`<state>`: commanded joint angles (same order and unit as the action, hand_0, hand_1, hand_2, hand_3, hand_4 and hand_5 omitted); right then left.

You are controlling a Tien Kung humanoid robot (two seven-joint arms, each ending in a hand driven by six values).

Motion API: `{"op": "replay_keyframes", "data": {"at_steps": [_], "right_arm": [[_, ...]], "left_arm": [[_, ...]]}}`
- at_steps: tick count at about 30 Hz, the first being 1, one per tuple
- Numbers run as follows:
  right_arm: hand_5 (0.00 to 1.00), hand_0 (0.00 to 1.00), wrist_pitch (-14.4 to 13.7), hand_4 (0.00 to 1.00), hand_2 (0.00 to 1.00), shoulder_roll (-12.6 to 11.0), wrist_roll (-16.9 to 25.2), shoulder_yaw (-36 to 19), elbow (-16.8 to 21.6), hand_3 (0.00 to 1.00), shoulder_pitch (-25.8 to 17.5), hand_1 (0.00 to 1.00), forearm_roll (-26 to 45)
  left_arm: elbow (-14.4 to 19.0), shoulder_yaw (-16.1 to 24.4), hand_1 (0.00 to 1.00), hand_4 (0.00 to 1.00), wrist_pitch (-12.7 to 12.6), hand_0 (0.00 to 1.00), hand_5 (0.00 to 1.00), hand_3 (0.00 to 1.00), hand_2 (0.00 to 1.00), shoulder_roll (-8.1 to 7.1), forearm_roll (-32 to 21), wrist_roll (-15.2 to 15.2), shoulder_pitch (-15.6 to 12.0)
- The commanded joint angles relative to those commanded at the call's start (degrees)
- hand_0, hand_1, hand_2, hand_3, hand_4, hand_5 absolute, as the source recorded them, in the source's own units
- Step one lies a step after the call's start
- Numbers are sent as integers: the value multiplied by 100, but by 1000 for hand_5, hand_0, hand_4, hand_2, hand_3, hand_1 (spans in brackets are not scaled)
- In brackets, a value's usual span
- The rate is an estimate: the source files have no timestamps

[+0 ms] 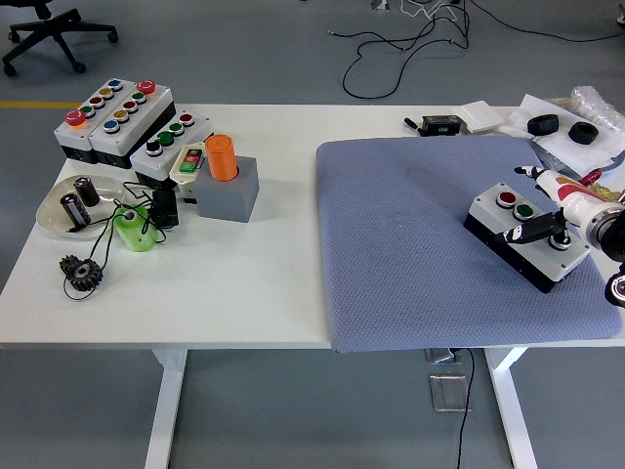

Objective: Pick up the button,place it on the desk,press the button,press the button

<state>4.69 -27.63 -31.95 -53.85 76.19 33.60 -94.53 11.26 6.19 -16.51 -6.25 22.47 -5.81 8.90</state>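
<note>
A grey button box (518, 230) with a black base lies on the blue-grey mat (410, 254) at the right. Its top shows a red button (506, 198), a green button (524, 209) and a third button (562, 243). My right hand (571, 210) comes in from the right edge and is spread open at the box's right end. A black finger (532, 233) lies across the top just near of the green button, and white fingers (547, 179) reach along the far side. The box rests on the mat. My left arm is out of view.
At the left stand several more button boxes (117, 119), an orange cylinder (222, 156) on a grey block, a dish with parts (68, 205), a green piece (132, 227) and a black gear (81, 271). Black parts and papers (557, 125) lie at the back right.
</note>
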Motion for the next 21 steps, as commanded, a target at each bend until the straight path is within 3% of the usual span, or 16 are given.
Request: {"op": "replay_keyframes", "data": {"at_steps": [7, 14, 15, 20, 21], "right_arm": [[250, 998, 88, 998, 998, 267, -136, 176, -487, 998, 216, 938, -368], [245, 997, 388, 998, 998, 555, -326, 324, -941, 998, 516, 920, -736], [239, 948, 428, 998, 949, 601, -358, 350, -1010, 998, 566, 882, -779], [239, 948, 502, 998, 949, 731, -456, 421, -1250, 998, 718, 882, -947], [233, 858, 504, 998, 758, 751, -473, 443, -1304, 927, 748, 744, -979]], "left_arm": [[3, 1, 521, 279, 3, 598, 970, 463, 477, 5, -9, 5, 4], [4, -2, 520, 279, -1, 598, 970, 465, 478, 7, -7, 3, 3], [3, -6, 521, 279, 0, 598, 970, 463, 477, 6, -5, 2, 3], [1, -20, 521, 279, -3, 598, 970, 463, 477, -1, -10, 1, -5], [0, -25, 518, 279, -4, 598, 970, 462, 474, -2, -13, 1, -6]]}}
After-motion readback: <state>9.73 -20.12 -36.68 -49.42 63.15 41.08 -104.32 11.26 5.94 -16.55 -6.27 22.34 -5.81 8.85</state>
